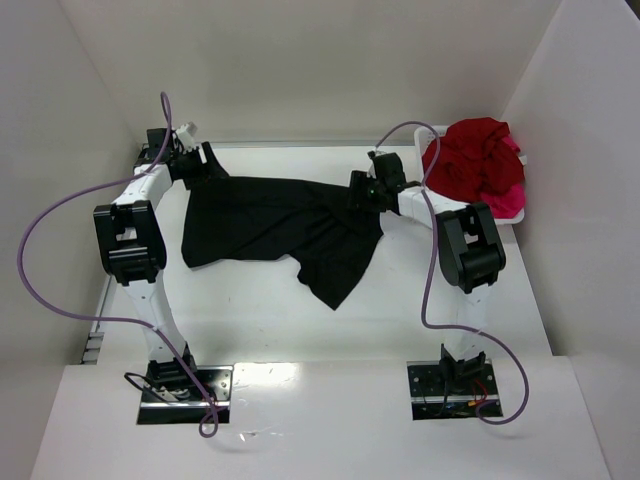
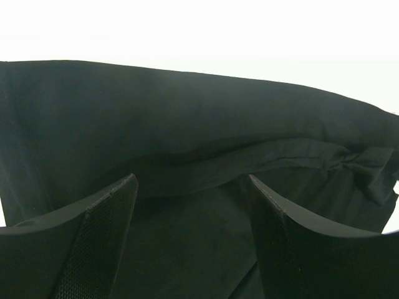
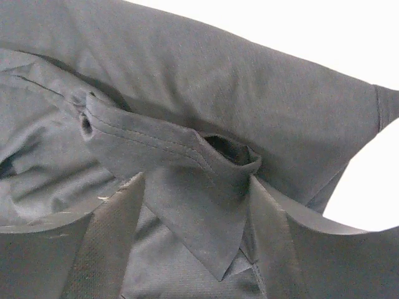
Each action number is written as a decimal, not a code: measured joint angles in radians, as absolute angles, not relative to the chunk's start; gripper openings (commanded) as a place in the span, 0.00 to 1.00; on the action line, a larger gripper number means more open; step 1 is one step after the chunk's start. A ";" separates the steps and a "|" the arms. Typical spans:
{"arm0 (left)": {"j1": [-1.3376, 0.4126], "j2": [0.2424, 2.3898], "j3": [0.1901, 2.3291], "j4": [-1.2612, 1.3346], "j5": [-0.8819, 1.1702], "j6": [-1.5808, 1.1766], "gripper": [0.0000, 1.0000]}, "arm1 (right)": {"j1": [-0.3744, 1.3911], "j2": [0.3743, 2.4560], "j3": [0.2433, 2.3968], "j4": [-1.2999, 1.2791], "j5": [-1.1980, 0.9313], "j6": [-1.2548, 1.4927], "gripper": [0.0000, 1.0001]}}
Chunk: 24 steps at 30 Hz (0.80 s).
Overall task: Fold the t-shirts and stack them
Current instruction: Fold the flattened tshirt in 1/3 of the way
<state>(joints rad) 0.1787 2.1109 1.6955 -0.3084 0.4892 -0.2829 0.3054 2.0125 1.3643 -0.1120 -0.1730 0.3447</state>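
The black t-shirt point(image 1: 260, 220) lies across the table's point(image 1: 400, 320) far half. The left gripper point(image 2: 190, 230) by the far-left corner and the right gripper point(image 3: 196, 237) have fingers spread, the left one above its cloth. A red shirt point(image 1: 475, 155) and a pink shirt point(image 1: 510, 200) fill the far-right basket point(image 1: 430, 150).

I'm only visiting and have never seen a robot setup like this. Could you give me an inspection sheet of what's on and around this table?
Surface: white table, with a patch of glare near the arm bases.
Job's things: black t-shirt lies crumpled across the far half; dark red shirt and bright pink shirt are heaped in the white basket at the far right.
Clutter: nothing seen.
Grippers: left gripper is at the black t-shirt's left end and right gripper at its right end, both with fingers apart, the left one above the black cloth.
Cables: one purple cable loops beside the left arm, another beside the right.
Surroundings: white walls on three sides.
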 measured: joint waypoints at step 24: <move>0.179 2.111 1.695 -0.315 0.488 -0.282 0.79 | 0.334 1.872 1.166 -0.094 -0.479 0.290 0.13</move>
<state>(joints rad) 0.1787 2.1105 1.6955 -0.3145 0.4881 -0.2825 0.3340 1.8717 1.1660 -0.0944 -0.4789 0.2905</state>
